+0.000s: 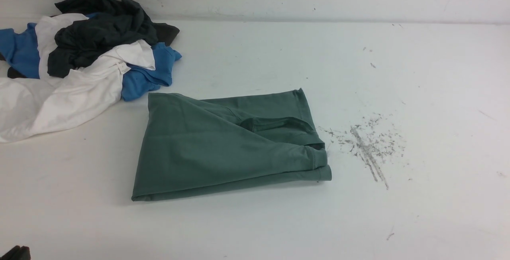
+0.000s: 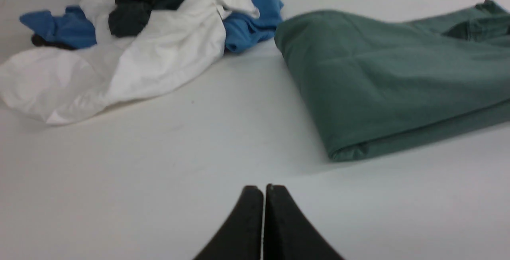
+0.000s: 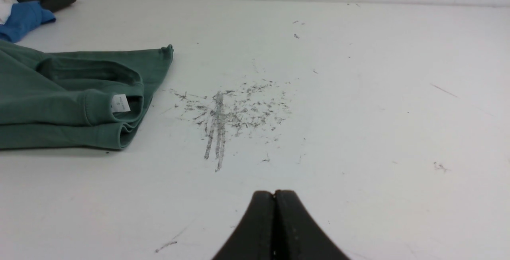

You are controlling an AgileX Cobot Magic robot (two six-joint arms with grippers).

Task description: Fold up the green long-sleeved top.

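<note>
The white garment (image 1: 59, 96) and blue garment (image 1: 18, 50) run off the front view's left edge.

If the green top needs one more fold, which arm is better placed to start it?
Probably the left. The left gripper, shut and empty, sits nearer the green top. The right gripper, also shut, faces scuffed bare table.

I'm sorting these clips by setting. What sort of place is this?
Probably a lab or test bench for clothes folding, not a home: a bare white table with scuff marks, a folded green top, and a heap of other garments against a plain white wall.
</note>
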